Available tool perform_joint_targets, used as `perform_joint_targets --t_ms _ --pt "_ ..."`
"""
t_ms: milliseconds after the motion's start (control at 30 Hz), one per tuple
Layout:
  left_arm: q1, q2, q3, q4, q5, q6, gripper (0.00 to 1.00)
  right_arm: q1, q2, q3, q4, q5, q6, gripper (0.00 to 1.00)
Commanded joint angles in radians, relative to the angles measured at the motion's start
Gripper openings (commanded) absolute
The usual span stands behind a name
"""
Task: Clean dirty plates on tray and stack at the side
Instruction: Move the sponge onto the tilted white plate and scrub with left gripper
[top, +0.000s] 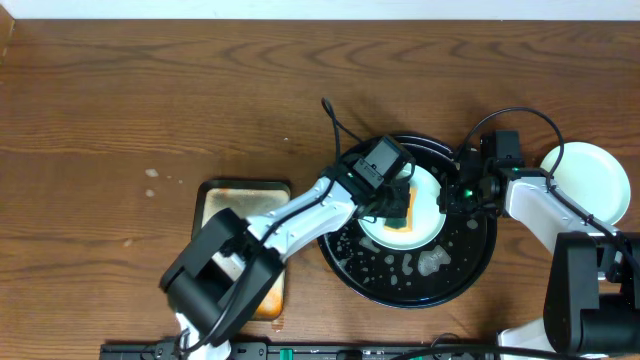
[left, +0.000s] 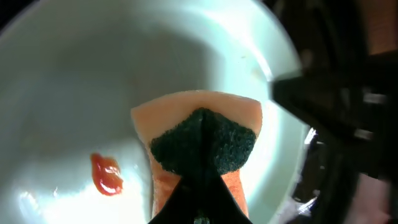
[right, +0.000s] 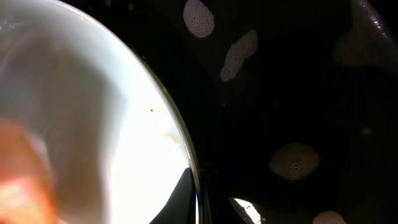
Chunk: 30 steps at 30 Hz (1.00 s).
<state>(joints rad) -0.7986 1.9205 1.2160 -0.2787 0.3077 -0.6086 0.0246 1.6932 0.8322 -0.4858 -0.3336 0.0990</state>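
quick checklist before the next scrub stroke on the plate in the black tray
1. Sponge gripped: ok, the left gripper is shut on it.
2. Plate steadied: ok, the right gripper is shut at its right rim.
3. Plate inside the black tray: ok.
4. Sponge on the orange smear: not ok, the smear lies beside the sponge, apart from it.
5. Plate clean enough to stack: not ok, the smear is on it.
6. Stacking spot: ok, a second plate lies on the table to the right of the tray.
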Motion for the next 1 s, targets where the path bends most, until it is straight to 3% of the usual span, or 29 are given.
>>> perform_joint_targets --t_ms 0,167,633,967 --pt "0.004 0.058 0.021 0.005 -0.016 0.016 0.07 0.012 0.051 -0.042 -0.027 0.059 0.02 0.01" --pt "0.004 0.1 0.021 0.008 -0.026 0.035 0.07 0.016 0.051 -0.042 -0.027 0.06 0.02 0.01" --pt "0.005 0.102 0.021 -0.186 -0.446 0.203 0.07 0.023 0.051 -0.042 -0.032 0.06 0.02 0.01" --pt "0.01 0.102 0.185 -0.398 -0.511 0.209 0.07 0.023 0.051 -0.042 -0.043 0.06 0.02 0.01"
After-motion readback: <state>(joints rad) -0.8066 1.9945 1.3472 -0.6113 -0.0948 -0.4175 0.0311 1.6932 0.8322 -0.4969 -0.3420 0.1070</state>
